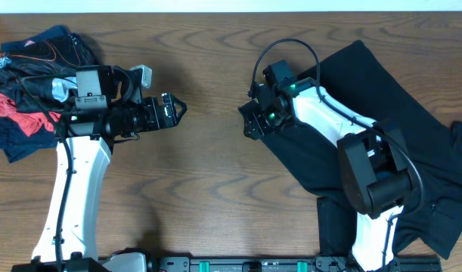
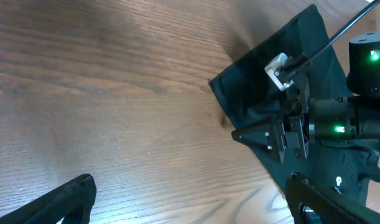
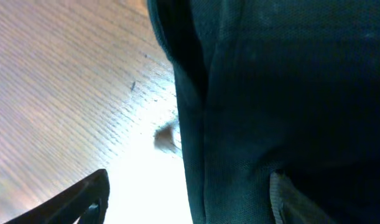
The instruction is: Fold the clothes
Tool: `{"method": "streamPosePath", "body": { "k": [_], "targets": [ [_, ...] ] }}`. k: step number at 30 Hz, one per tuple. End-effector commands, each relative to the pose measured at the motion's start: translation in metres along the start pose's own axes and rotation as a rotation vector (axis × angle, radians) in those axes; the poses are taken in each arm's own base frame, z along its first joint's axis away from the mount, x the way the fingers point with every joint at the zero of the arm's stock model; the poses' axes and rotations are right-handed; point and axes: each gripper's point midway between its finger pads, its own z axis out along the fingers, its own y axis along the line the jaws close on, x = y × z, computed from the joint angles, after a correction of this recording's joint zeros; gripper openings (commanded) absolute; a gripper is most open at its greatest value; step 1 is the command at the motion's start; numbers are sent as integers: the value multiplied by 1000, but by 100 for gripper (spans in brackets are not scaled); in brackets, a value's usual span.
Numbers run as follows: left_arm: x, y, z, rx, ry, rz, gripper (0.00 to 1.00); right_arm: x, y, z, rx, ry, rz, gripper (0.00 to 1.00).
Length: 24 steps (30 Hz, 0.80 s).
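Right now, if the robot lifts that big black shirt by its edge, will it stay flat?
Probably not: the black shirt lies in soft folds, so it likely droops. It looks thin, so probably light. Pushed, it may bunch.

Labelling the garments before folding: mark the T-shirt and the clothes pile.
T-shirt (image 1: 382, 91), overhead view, on bare black cloth beyond the right arm.
Clothes pile (image 1: 15, 113), overhead view, on the red garment at its near side.

Robotics lab, wood-grain table (image 1: 208, 174), white left arm (image 1: 68, 189) and right arm (image 1: 325, 117) mounted at its near edge, looped cable (image 1: 291, 41), clothes (image 1: 23, 98) heaped aside.
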Motion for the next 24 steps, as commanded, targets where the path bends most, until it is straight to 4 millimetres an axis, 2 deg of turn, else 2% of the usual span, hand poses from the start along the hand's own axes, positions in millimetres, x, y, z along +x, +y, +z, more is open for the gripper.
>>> {"method": "streamPosePath", "body": {
  "k": [1, 4, 5, 6, 10, 13, 17, 19, 22, 24],
  "targets": [
    [-6, -7, -3, 20, -13, 37, 98, -2, -29, 1, 18, 28, 74, 88],
    [-6, -6, -3, 13, -14, 37, 98, -19, -44, -29, 36, 12, 83, 91],
    [-6, -6, -3, 13, -14, 37, 98, -25, -50, -42, 62, 5, 90, 97],
    [-6, -6, -3, 13, -14, 37, 98, -33, -57, -55, 96, -6, 97, 99],
    [-6, -3, -3, -2, -14, 52, 98, -63, -68, -107, 149, -82, 118, 99],
    [-4, 7, 2, -41, -2, 41, 98, -75, -72, -139, 158, -127, 150, 99],
    [7, 18, 19, -46, 61, 20, 97, -79, -74, -168, 165, -147, 172, 99],
    [18, 21, 35, -42, 123, 11, 88, -75, -75, -177, 175, -138, 185, 99],
    [37, 14, 61, -23, 222, 34, 88, -69, -81, -188, 220, -124, 216, 99],
    [50, 1, 79, -2, 278, 88, 88, -66, -84, -198, 264, -126, 220, 99]
  ]
}}
